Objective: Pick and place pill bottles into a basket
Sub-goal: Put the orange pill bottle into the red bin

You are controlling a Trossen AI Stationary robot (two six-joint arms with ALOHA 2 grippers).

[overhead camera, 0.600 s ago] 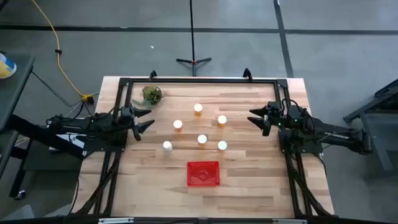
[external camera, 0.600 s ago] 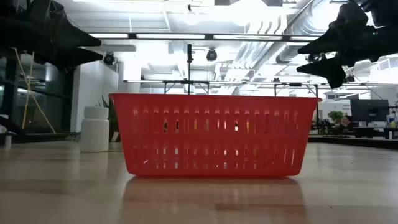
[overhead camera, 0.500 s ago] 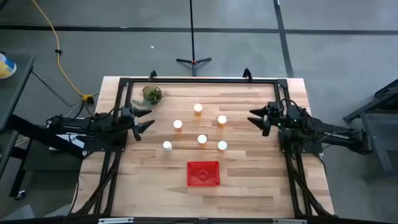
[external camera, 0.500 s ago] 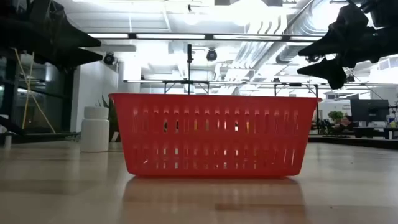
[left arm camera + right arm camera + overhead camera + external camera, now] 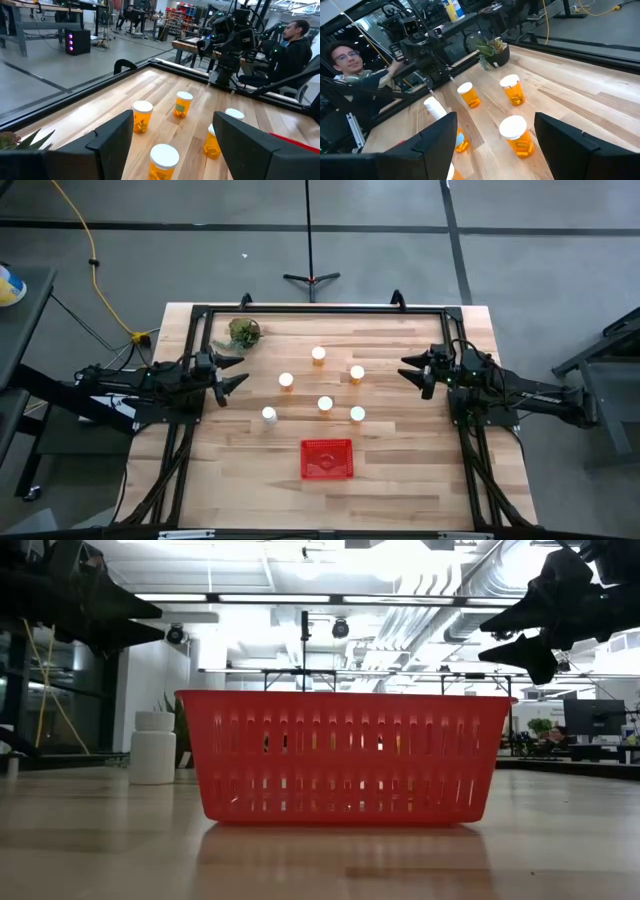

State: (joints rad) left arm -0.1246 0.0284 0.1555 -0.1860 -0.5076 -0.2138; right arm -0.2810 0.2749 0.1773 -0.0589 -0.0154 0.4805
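Six pill bottles, five with orange bodies and white caps and one all white, stand upright on the wooden table, among them three. The red mesh basket stands nearer the front edge and fills the low view. My left gripper is open at the table's left, above the table and short of the bottles. My right gripper is open at the table's right, facing the bottles. Both are empty.
A small green plant sits at the far left corner of the table and shows in the right wrist view. A black frame runs along the table's edges. A person sits beyond the table on each side.
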